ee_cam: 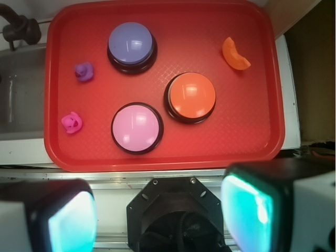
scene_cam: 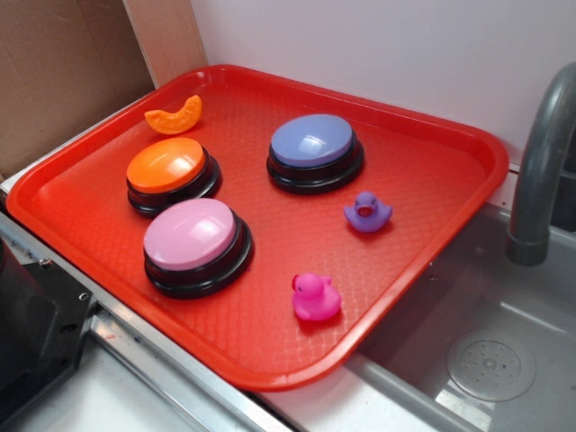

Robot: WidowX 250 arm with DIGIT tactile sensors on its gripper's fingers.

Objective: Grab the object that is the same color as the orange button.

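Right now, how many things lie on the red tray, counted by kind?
Push buttons: 3 (orange button, pink, blue-purple)
Toy ducks: 2 (purple, pink)
Orange crescent: 1
Total: 6 things on the tray

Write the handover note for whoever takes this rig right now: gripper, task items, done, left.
Gripper: open, empty, high above the near edge of the red plastic tray, touching nothing.
Small orange plastic crescent: loose in the tray's corner by the cardboard, just beyond the orange dome button, apart from it.
Pink-topped button, blue-purple-topped button and two toy ducks: not targets.
Done: nothing grasped.
Left: move over the crescent, descend, close, lift.
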